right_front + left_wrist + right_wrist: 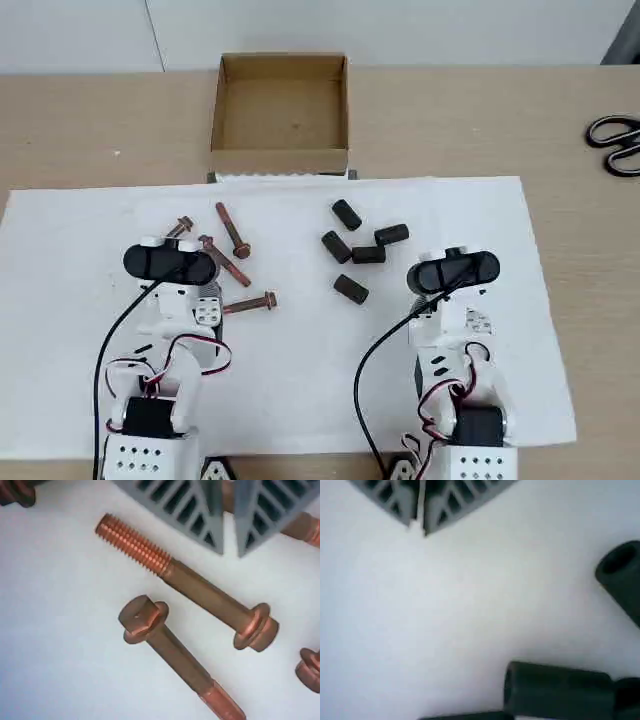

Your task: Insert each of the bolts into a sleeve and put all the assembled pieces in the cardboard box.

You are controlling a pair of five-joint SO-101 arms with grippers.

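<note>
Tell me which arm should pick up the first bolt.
Left. The left gripper hangs just above the bolts, while the right gripper is over by the sleeves, away from any bolt.

Sheet (pixel 300 400) lies on table (pixel 80 130). Box (pixel 280 160) stands on table just behind sheet's far edge. On sheet: bolts (pixel 232 230) at left, sleeves (pixel 368 254) to their right, the two clusters apart. Scissors (pixel 615 143) on table, off sheet, far right.
</note>
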